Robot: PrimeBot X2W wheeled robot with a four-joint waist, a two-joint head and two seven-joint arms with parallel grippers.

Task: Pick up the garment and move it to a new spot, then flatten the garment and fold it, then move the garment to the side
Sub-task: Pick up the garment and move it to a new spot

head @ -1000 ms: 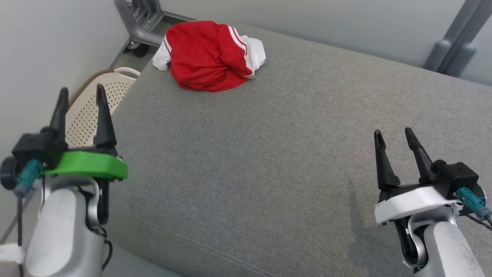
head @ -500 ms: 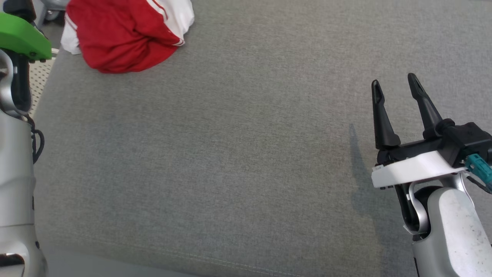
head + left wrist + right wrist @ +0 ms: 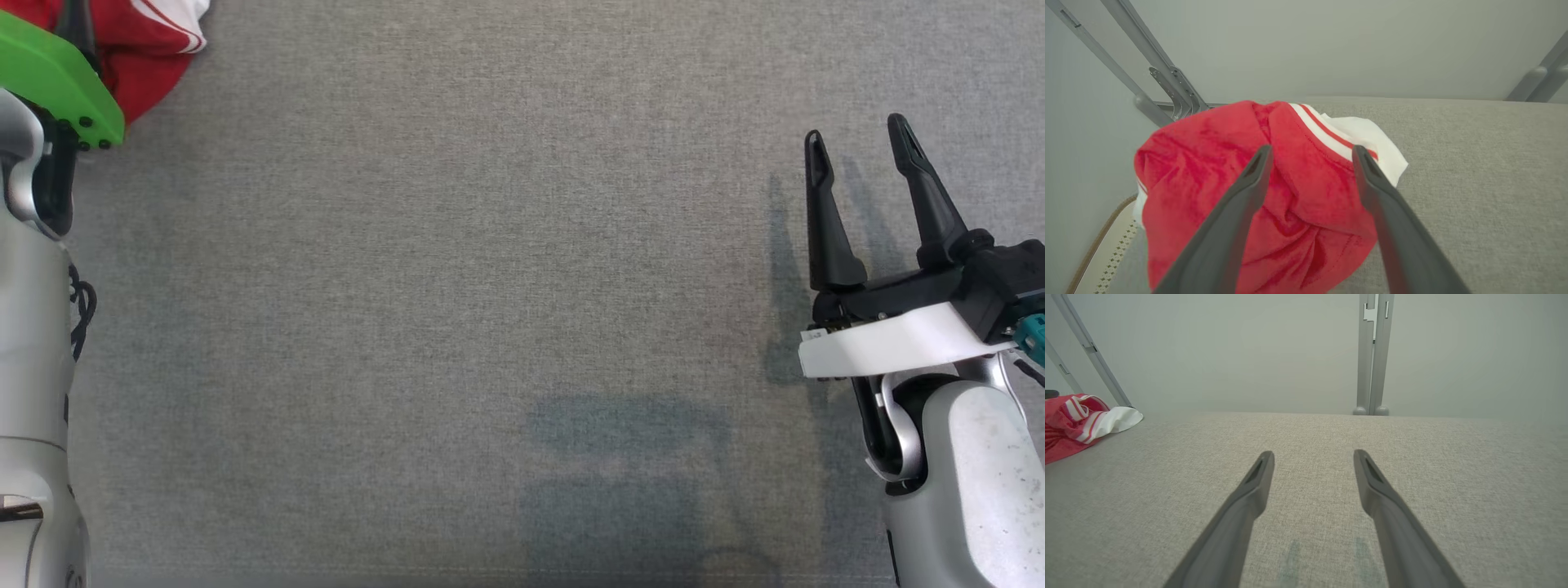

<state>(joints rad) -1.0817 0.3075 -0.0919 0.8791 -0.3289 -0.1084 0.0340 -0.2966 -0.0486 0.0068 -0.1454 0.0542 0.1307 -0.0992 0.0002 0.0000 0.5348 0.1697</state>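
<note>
The grey cushioned surface (image 3: 457, 286) spread across the head view. The right arm (image 3: 963, 482) rose at 4 o'clock, and its right gripper (image 3: 856, 128) pointed toward 12, fingers spread on nothing. The left arm (image 3: 33, 367) stood at 9 o'clock. The left gripper (image 3: 1310, 153) hung with jaws released over the crumpled red-and-white garment (image 3: 1216, 196) in the surface's 11 o'clock corner; contact was unclear. A perforated basket (image 3: 1094, 261) sat past that edge.

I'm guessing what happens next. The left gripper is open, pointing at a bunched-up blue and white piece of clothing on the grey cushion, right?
No: the piece of clothing is red and white, not blue; the left wrist view shows it. The open left gripper does point at it, bunched up on the grey cushion.
</note>
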